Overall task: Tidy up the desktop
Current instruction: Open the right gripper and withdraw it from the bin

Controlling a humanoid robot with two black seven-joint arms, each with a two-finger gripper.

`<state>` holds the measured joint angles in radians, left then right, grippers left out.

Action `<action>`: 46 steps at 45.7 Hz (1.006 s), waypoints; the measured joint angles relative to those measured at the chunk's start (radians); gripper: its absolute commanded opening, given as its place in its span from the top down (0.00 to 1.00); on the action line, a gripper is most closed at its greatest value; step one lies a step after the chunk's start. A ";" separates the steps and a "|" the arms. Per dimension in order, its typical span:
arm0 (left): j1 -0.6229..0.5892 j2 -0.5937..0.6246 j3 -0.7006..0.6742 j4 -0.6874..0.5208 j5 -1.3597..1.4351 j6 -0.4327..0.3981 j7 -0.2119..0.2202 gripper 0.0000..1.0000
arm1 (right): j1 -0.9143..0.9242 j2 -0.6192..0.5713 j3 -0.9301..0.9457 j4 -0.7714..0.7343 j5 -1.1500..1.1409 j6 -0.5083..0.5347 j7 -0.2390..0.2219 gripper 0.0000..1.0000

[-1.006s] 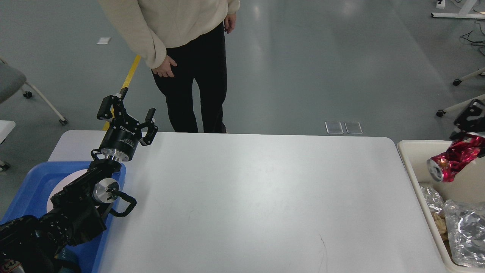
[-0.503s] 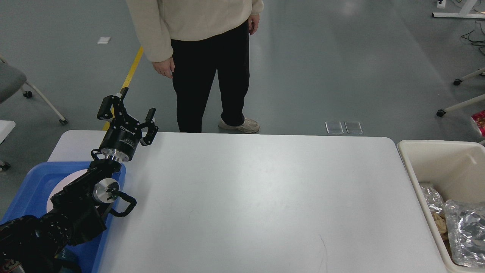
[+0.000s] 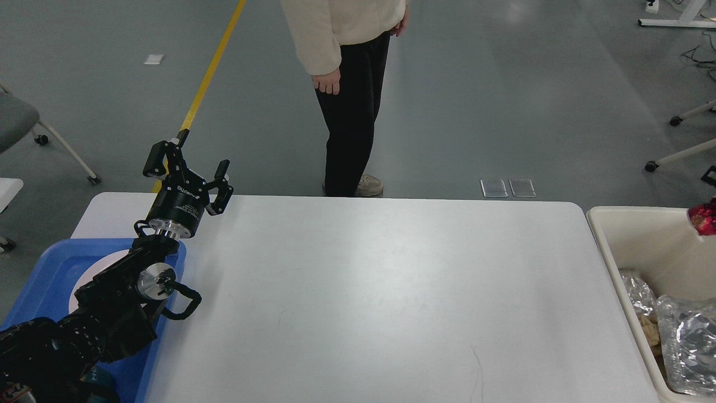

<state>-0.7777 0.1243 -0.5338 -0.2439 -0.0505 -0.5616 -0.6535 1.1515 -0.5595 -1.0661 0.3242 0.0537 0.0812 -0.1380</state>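
1. One broad white tabletop fills the middle of the head view, smooth and matte, rounded at its far corners, running from the blue tray on the left to the cream bin on the right.
2. Its surface lies bare from the far edge to the near one, with only a thin dark scratch near the bottom right of centre.
3. The left pincer hangs over the far-left corner, its two black fingers spread apart with nothing between them.
4. White lettering runs along its round black body above a silver ring; it is too small to read.
5. The blue tray sits at the left edge, shiny plastic with a raised rim, a white round plate inside, half hidden behind the arm.
6. The cream bin stands just beside the right edge, its walls plain and smooth.
7. Crinkled silver foil lies heaped in its near end.
8. Part of a crushed shiny red can shows at the right border over the bin; what carries it is out of view, and so is the right pincer.
9. Beyond the far edge, a person in a cream top and black trousers stands on the grey floor, close to the tabletop, beside a yellow line.
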 measured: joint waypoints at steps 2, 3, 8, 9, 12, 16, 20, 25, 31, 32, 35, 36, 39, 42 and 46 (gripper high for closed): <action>0.000 0.000 0.000 0.000 0.000 0.000 0.000 0.03 | -0.034 0.012 0.010 -0.029 0.000 -0.004 0.000 1.00; 0.000 0.000 0.000 0.000 0.000 0.000 0.000 0.03 | -0.049 0.017 0.013 -0.040 0.000 -0.006 0.000 1.00; 0.000 0.000 0.000 0.000 0.000 0.000 0.000 0.03 | -0.106 0.046 0.029 -0.088 0.000 -0.018 0.002 1.00; 0.000 0.000 0.000 0.000 0.000 0.000 0.000 0.03 | -0.116 0.052 0.033 -0.094 0.000 -0.021 0.003 1.00; 0.000 0.000 0.000 0.000 0.000 0.000 0.000 0.03 | -0.143 0.065 0.049 -0.107 0.000 -0.029 0.006 1.00; 0.000 0.000 0.000 0.000 0.000 0.000 0.000 0.03 | -0.169 0.075 0.068 -0.112 0.001 -0.033 0.007 1.00; 0.000 0.000 0.000 0.000 0.000 0.000 0.000 0.04 | -0.177 0.078 0.078 -0.113 0.001 -0.033 0.007 0.55; 0.000 0.000 0.000 0.000 0.000 0.000 0.000 0.03 | -0.178 0.079 0.081 -0.113 0.001 -0.033 0.007 0.38; 0.000 0.000 0.000 0.000 0.001 0.000 0.000 0.03 | -0.179 0.076 0.081 -0.104 0.002 -0.032 0.006 0.29; 0.000 0.000 0.000 0.000 0.001 0.000 0.000 0.03 | -0.179 0.075 0.082 -0.103 0.002 -0.031 0.006 0.27; 0.000 0.000 0.000 0.000 0.001 0.000 0.000 0.03 | -0.179 0.073 0.082 -0.100 0.003 -0.031 0.006 0.22; 0.000 0.000 0.000 0.000 0.001 0.000 0.000 0.03 | -0.179 0.072 0.082 -0.099 0.003 -0.031 0.006 0.20; 0.000 0.000 0.000 0.000 0.001 0.000 0.000 0.03 | -0.179 0.070 0.082 -0.099 0.003 -0.030 0.006 0.18; 0.000 0.000 0.000 0.000 0.001 0.000 0.000 0.04 | -0.178 0.068 0.082 -0.099 0.003 -0.030 0.006 0.17; 0.000 0.000 0.000 0.000 0.001 0.000 0.000 0.03 | -0.176 0.067 0.083 -0.099 0.003 -0.030 0.006 0.16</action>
<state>-0.7777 0.1243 -0.5338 -0.2439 -0.0497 -0.5616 -0.6535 0.9754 -0.4922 -0.9834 0.2251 0.0567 0.0508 -0.1320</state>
